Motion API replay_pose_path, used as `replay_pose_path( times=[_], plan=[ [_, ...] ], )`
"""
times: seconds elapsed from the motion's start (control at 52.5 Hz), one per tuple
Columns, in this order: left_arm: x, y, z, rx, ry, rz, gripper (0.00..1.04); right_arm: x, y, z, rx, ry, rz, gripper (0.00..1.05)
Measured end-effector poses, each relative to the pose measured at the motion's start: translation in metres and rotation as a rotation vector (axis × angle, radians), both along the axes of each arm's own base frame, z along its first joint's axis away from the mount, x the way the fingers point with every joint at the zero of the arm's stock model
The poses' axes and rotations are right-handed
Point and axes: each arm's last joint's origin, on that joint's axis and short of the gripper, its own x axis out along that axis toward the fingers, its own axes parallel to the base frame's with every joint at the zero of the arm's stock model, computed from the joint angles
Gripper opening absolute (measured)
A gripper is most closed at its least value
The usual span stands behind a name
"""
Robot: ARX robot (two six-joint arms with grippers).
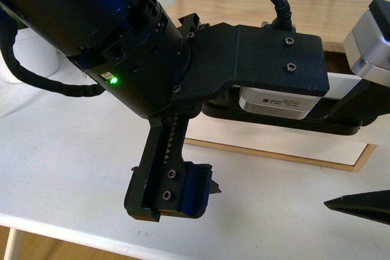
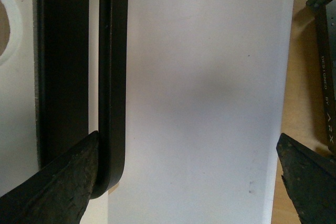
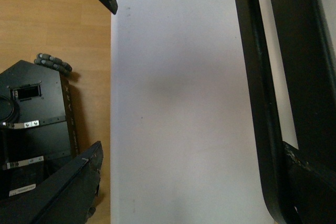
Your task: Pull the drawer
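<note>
You're at the pulling stage, with the drawer already standing open. The drawer [image 1: 262, 141] sits in the wooden cabinet [image 1: 317, 10] on the white table [image 1: 73, 168], its white front turned toward you and mostly hidden in the front view behind your left arm. The left gripper [image 2: 188, 137] has its jaws wide apart, straddling the bar near one end of the black handle [image 2: 113, 77]. One finger [image 2: 63, 182] lies close against the bar's side; you can't tell from here whether it touches. The other finger [image 2: 304, 182] is well apart, out by the front edge of the white table. The right gripper [image 3: 192, 148] is spread the same way further along the bar, which runs between its two fingers, so neither gripper has clamped on anything. The next move probably calls for finishing the pull straight back toward yourself, level with the table so the drawer doesn't bind, then letting go. With both arms crowded on one handle, watch that they don't knock each other. As for what the drawer holds, nothing can be told: only a brownish patch shows through the half-round notch [image 2: 4, 30] in its upper edge, and you can't judge how far out it stands.
</note>
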Motion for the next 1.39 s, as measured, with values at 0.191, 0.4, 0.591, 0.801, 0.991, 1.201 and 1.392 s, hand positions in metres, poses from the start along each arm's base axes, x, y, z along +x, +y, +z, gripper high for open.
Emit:
replay_pose_path(
  times=[0.191,0.4,0.591,0.801,0.991,1.201,1.392],
  plan=[
    [-0.003,0.002,0.013,-0.032,-0.046,0.019,0.99,-0.006,-0.006,0.015,0.027,-0.039,-0.027,0.96],
    [-0.014,0.0,0.043,-0.104,-0.158,0.025,0.99,-0.014,-0.017,0.041,0.08,-0.148,-0.091,0.96],
    [-0.032,0.004,0.063,-0.228,-0.292,0.055,0.99,-0.028,-0.028,0.06,0.146,-0.28,-0.132,0.96],
    [-0.064,0.022,0.076,-0.358,-0.394,0.108,0.99,-0.053,-0.037,0.076,0.229,-0.446,-0.214,0.96],
    [-0.101,0.055,0.08,-0.462,-0.49,0.226,0.99,-0.084,-0.045,0.077,0.33,-0.57,-0.341,0.96],
    [-0.134,0.098,0.073,-0.585,-0.549,0.425,0.99,-0.117,-0.055,0.064,0.428,-0.607,-0.512,0.96],
    [-0.166,0.122,0.054,-0.683,-0.568,0.594,0.99,-0.154,-0.064,0.048,0.508,-0.582,-0.643,0.96]
  ],
)
